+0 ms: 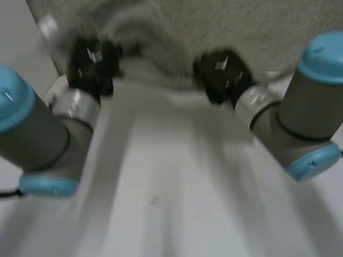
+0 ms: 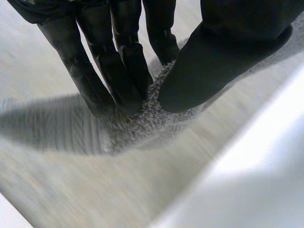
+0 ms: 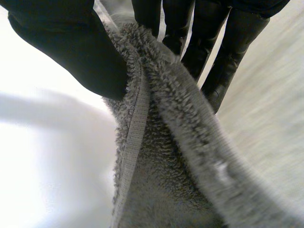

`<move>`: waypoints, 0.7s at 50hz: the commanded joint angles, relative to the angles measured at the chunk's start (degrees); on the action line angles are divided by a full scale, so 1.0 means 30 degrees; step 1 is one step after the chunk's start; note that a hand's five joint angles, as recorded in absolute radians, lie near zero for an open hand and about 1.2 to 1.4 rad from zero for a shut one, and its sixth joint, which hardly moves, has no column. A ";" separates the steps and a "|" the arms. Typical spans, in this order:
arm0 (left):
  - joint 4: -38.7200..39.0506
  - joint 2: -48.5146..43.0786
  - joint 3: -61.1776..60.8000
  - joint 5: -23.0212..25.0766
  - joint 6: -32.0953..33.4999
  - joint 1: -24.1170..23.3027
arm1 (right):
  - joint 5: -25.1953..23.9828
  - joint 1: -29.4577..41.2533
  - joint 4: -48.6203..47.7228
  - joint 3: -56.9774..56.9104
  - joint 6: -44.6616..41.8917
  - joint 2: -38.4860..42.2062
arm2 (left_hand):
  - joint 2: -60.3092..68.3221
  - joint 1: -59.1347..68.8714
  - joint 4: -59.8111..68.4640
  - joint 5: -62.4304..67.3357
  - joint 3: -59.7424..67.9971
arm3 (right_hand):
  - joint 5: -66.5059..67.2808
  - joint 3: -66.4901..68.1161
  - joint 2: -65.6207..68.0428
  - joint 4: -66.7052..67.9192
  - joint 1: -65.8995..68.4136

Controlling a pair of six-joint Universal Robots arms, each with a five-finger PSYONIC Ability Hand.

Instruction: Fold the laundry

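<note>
A grey terry towel [image 1: 225, 27] is held up in the air above the far part of the white table [image 1: 177, 176]. My left hand [image 1: 92, 61] pinches its near edge toward the left; in the left wrist view the towel's pile [image 2: 142, 121] is squeezed between the fingers [image 2: 118, 71] and the thumb [image 2: 209, 66]. My right hand [image 1: 222, 74] holds the near edge further right. There the hemmed edge [image 3: 137, 118] is bunched up between the thumb [image 3: 71, 47] and the fingers [image 3: 209, 47]. Between the two hands the cloth [image 1: 153, 64] rises in folds.
The bare white table top runs from the hands toward me. My two grey forearms [image 1: 48, 139] [image 1: 295, 118] flank it on either side.
</note>
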 commanded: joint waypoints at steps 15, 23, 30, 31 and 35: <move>-0.5390 0.0479 -0.8210 0.0128 0.0300 -0.1717 | -0.0740 -0.0047 0.7679 0.2410 -0.1654 0.2350 | 0.3460 0.4420 0.3412 0.3711 0.3451 | 0.0313 -0.0292 -0.0010 -0.0428 0.4139; -0.5421 0.2413 -0.8185 0.0099 0.0445 -0.1660 | 0.1014 -0.0047 0.7654 0.2585 -0.0400 0.1008 | 0.3460 0.4420 0.3412 0.3711 0.3451 | -1.8705 -1.9310 -1.9028 -1.9446 -1.4879; -0.5508 0.4843 -0.5232 0.0099 0.0446 -0.1777 | 0.1282 -0.0047 0.6803 0.3758 0.2887 -0.1811 | 0.3460 0.4420 0.3412 0.3711 0.3451 | -1.8705 -1.9310 -1.9028 -1.9446 -1.4879; -0.5538 0.5137 -0.4557 0.0099 0.0417 -0.1777 | 0.1195 0.0040 0.6658 0.4222 0.3699 -0.3000 | 0.3460 0.4420 0.3412 0.3711 0.3451 | -1.8679 -1.9284 -1.9001 -1.9419 -1.4852; -0.6092 0.5491 -0.2857 0.0069 0.0416 -0.1864 | 0.0581 0.0507 0.6014 0.5045 0.6101 -0.4212 | 0.3460 0.4420 0.3412 0.3711 0.3451 | -1.8621 -1.9226 -1.8944 -1.9362 -1.4795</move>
